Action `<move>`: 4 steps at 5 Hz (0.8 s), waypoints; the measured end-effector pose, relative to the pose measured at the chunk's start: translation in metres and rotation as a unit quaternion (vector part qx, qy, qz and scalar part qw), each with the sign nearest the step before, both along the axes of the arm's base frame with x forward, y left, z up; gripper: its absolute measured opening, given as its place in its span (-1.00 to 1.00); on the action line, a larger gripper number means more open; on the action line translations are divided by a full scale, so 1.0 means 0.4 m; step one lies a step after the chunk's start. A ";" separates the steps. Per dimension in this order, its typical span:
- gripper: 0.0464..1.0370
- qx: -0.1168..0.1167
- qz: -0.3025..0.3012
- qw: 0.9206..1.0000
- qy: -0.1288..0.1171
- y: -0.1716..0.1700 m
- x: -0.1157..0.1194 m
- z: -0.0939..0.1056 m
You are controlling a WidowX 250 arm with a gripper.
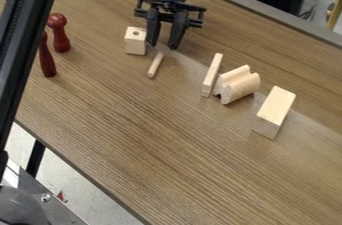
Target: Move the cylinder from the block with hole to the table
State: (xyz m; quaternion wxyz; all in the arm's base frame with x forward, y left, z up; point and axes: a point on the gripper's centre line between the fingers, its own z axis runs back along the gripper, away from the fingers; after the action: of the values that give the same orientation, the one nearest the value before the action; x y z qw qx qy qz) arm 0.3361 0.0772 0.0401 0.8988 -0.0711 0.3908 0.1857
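The peg point(155, 65) lies on the surface point(140, 134) near the holed block point(135, 41) — the move looks done. My tool point(163, 46) is wide and empty.

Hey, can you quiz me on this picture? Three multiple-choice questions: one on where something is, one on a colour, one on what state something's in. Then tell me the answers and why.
1. Where is the thin cylinder?
A. Standing in the hole of the block with a hole
B. Balanced on that block
C. Lying on the table

2. What colour is the round-headed piece?
A. Green
B. Dark red
C. Yellow

3. How do the fingers of the hand stand?
A. Apart
B. Pressed together
C. Closed on the cylinder

1: C. It lies on the wood-grain surface beside the block, whose hole has nothing sticking out.
2: B. Its head and body are both dark red.
3: A. A gap shows between the two fingertips.
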 end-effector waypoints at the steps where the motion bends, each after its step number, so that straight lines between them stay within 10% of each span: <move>1: 0.73 -0.007 0.000 1.000 -0.006 -0.004 0.003 -0.002; 4: 0.92 -0.028 -0.019 0.969 -0.245 0.024 0.037 0.134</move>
State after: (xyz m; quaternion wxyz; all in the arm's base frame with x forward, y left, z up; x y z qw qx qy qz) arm 0.3510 0.0866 0.0939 0.9681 -0.1321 0.1651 0.1343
